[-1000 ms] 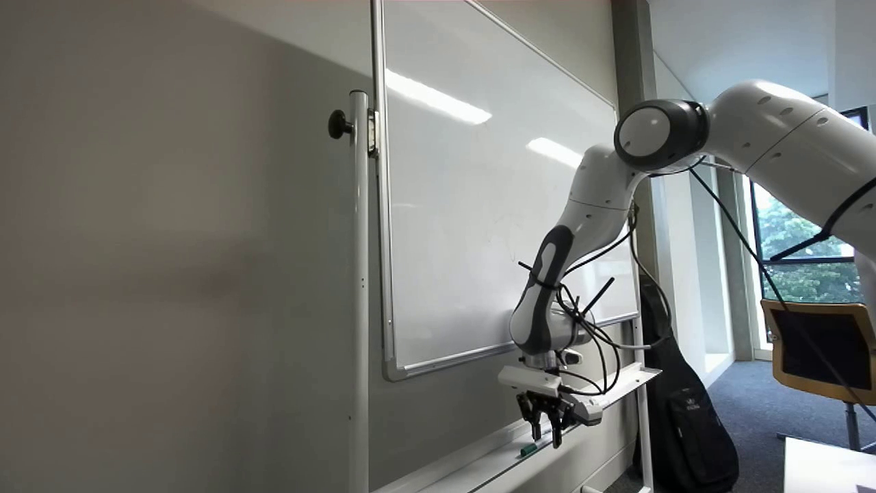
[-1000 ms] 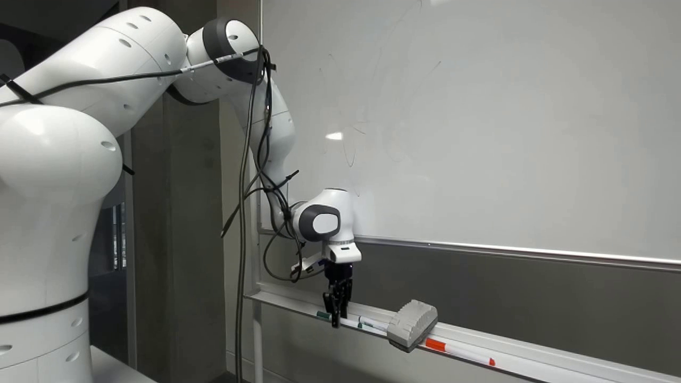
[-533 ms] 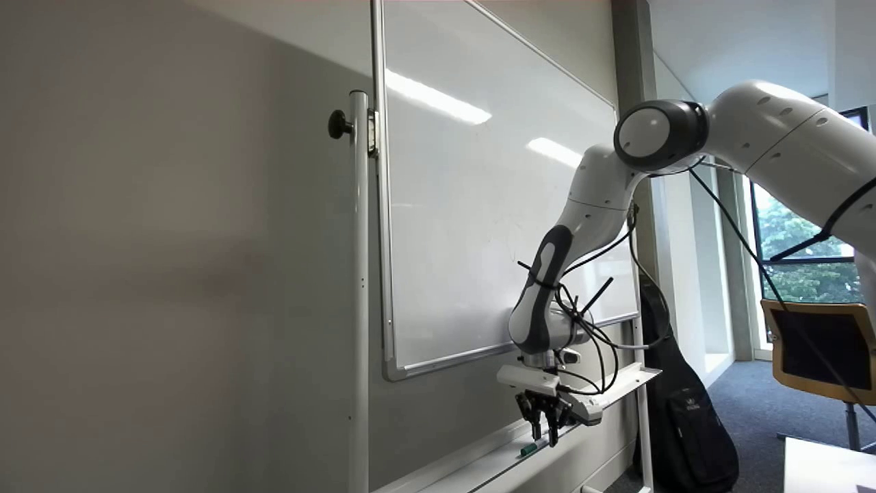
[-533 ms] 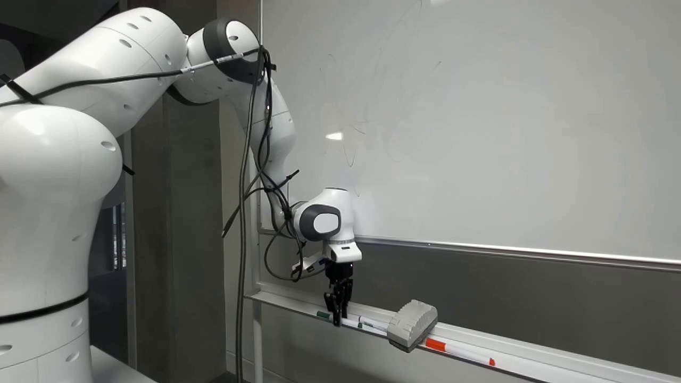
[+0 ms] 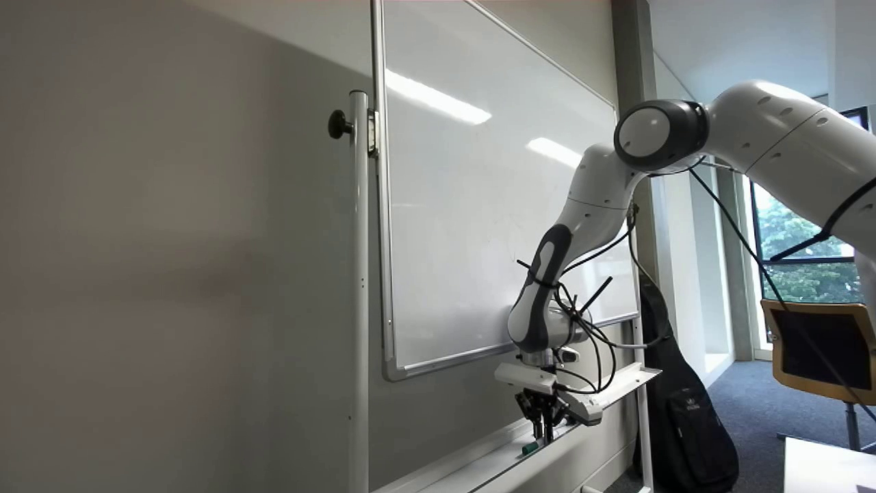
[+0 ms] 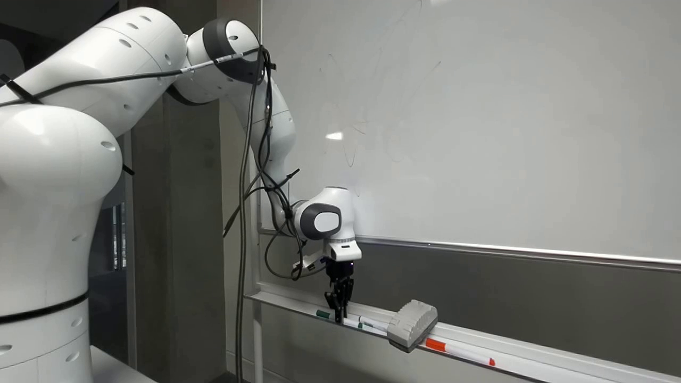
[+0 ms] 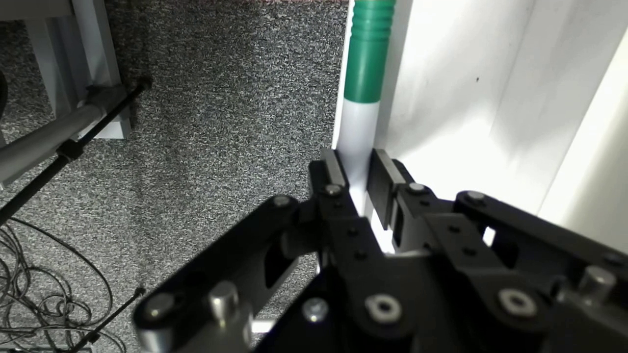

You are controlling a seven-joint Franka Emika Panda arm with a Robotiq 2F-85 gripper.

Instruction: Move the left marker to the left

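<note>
In the wrist view my gripper [image 7: 358, 166] is sitting at six o'clock, and I am pinching the white barrel of the green-capped marker [image 7: 364, 86] between its two black fingers [image 7: 380, 181], one pressing at each side. The marker is running up toward twelve o'clock along the outer edge of the white tray [image 7: 446, 98], whose floor is opening out at three o'clock; whether the marker is touching that floor I cannot tell. Farther along the tray, in an exterior view, white barrels with green details [image 6: 374, 323] are lying between three and four o'clock from the gripper, too small for me to count. Past them, the same way, a gray eraser [image 6: 412, 324] is sitting across the tray, and beyond it an orange-capped marker [image 6: 458, 352] is lying. Lower down, speckled carpet [image 7: 221, 122] is showing at nine o'clock in the wrist view, with black cables [image 7: 44, 309] coiling at eight. In an exterior view the whiteboard [image 6: 479, 133] is rising at one o'clock from the gripper. Deeper in the room, in an exterior view, a black bag [image 5: 691, 424] is leaning at three o'clock, and a chair [image 5: 821, 349] is standing before a window [image 5: 790, 209].
</note>
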